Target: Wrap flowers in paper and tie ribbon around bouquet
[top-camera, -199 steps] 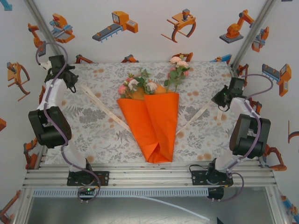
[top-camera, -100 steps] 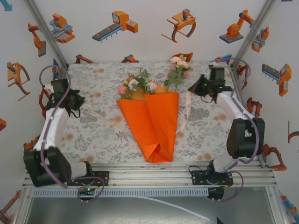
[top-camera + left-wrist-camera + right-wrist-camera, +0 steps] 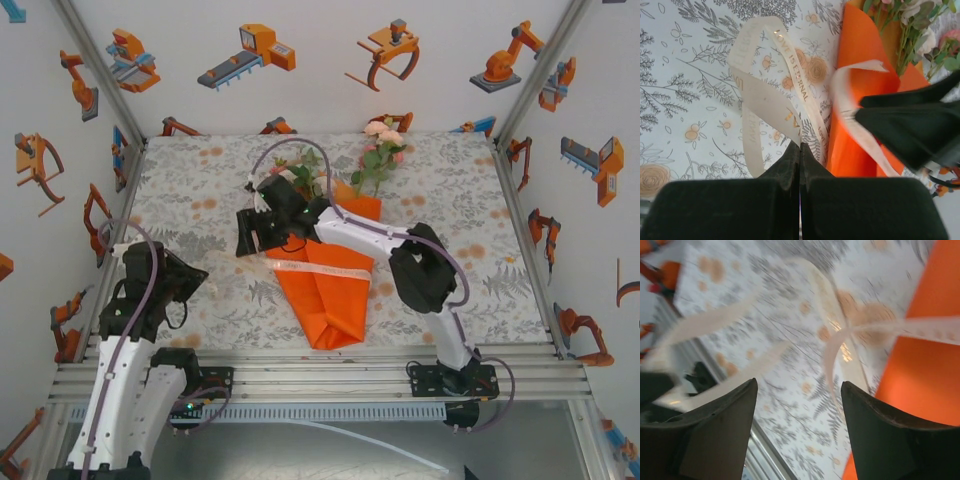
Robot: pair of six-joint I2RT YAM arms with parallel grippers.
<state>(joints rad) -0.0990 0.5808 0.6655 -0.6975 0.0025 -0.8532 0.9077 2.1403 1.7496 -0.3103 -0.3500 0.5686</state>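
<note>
The bouquet lies mid-table: an orange paper (image 3: 322,305) cone with the flowers (image 3: 376,150) at its far end. The cream ribbon (image 3: 322,268) crosses the cone. My right gripper (image 3: 248,235) has reached over the bouquet to its left side. In its wrist view it (image 3: 799,387) stands open, with nothing between the fingers and the blurred ribbon (image 3: 839,342) just beyond them, beside the paper (image 3: 925,375). My left gripper (image 3: 200,275) sits near left. The left wrist view shows it (image 3: 800,146) shut on the ribbon (image 3: 756,102), which loops over the cloth next to the paper (image 3: 860,95) and flowers (image 3: 912,25).
A floral tablecloth (image 3: 470,230) covers the table. Aluminium rails (image 3: 320,378) run along the near edge, and printed walls stand close on the other three sides. The right arm's forearm (image 3: 420,270) lies over the cone's right side.
The right arm swung from the far right across the bouquet to its left side, and its jaws opened. The left arm drew back to the near left. The ribbon now crosses the cone.
</note>
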